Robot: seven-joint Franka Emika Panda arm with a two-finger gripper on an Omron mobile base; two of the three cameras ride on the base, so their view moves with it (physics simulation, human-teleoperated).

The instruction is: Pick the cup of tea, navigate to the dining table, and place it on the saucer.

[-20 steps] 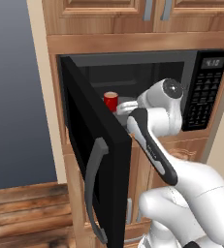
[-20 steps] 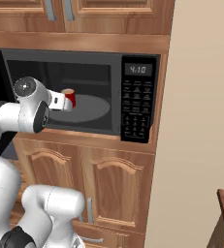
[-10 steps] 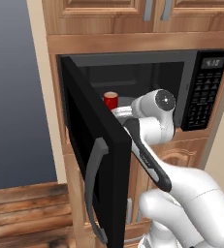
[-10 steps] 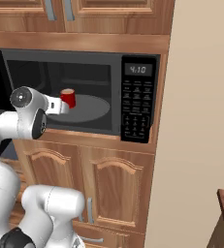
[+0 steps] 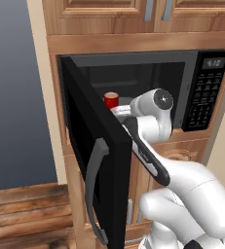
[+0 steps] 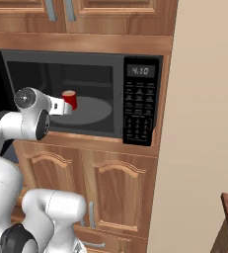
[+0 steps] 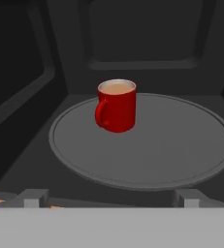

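Cup of tea (image 7: 116,105) stands upright on the turntable (image 7: 181,145), straight ahead of the pincer (image 7: 111,197), well apart. Pincer spread wide, pinching nothing; handle faces left in the hand view.

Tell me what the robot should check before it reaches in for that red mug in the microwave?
1. Microwave door swung open: ok.
2. Cup of tea upright on the turntable: ok.
3. Gripper open, nothing between its fingertips: ok.
4. Gripper lined up with the cup: roughly ok; in the hand view the cup sits near centre, with its handle turned to that view's left.
5. Turntable between gripper and cup bare: ok.
6. Tea level safe for carrying: cannot tell.
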